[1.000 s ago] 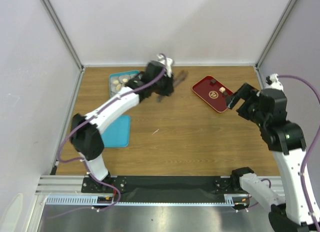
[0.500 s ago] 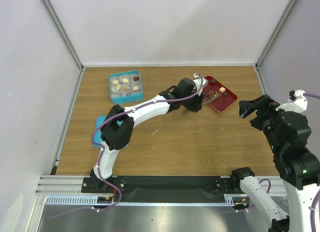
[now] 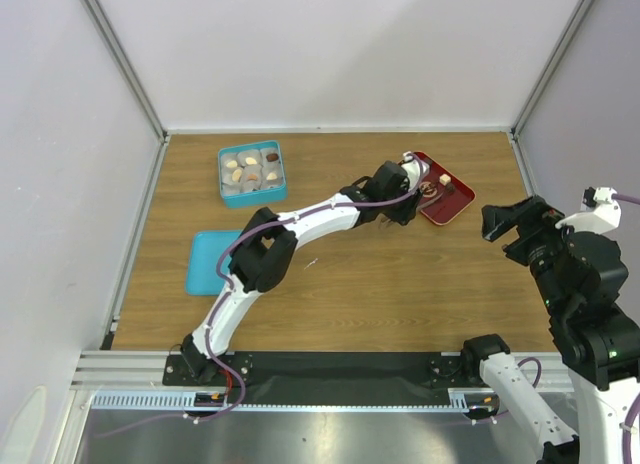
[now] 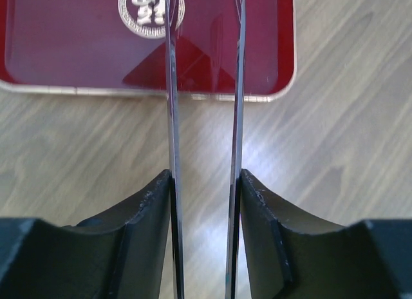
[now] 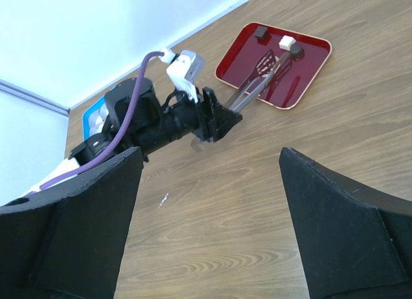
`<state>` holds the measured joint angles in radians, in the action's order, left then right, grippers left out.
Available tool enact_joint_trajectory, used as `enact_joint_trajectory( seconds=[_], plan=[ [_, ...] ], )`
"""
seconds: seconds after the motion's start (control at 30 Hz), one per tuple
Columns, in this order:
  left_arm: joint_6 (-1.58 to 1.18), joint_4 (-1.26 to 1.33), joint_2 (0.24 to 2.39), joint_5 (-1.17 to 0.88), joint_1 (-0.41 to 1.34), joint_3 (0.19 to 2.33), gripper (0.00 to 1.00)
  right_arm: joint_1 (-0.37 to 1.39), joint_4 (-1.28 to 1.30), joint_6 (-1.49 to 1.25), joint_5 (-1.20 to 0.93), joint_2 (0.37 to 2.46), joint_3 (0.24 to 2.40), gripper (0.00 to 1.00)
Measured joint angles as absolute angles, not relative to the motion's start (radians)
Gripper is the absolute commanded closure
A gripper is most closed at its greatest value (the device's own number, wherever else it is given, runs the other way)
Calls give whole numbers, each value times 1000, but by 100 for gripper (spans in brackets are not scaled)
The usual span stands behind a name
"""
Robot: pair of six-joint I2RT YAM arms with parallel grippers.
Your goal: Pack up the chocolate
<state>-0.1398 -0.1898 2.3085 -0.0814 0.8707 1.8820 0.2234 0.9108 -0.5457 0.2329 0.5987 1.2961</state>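
A teal box (image 3: 252, 189) at far left held some chocolate (image 3: 250, 161), with a teal lid (image 3: 210, 262) lying nearer. The left hand (image 4: 203, 183) pinched the tongs (image 4: 172, 118), their tips over the red tray (image 4: 64, 48) where more pieces sat. The right hand (image 5: 209, 163) gaped wide, empty. Too light a squeeze might drop a sweet. The wooden surface (image 3: 400, 284) stood between pale walls.

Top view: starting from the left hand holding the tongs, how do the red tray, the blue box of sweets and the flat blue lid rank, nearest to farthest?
From the left hand, gripping the tongs:
1. Red tray, just to its right.
2. Blue box, back left.
3. Flat blue lid, left, nearer the arm bases.
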Motion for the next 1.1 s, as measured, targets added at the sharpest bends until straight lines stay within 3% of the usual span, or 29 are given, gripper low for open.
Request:
enact_joint_trajectory(
  seconds=[0.3,1.1],
  plan=[
    [-131,-202,2415,-70,880,2022,51,223,917,-538,267,580,1292,6],
    [-130,-206,2498,-54,895,2083,51,223,916,-519,284,581,1293,6]
  ],
)
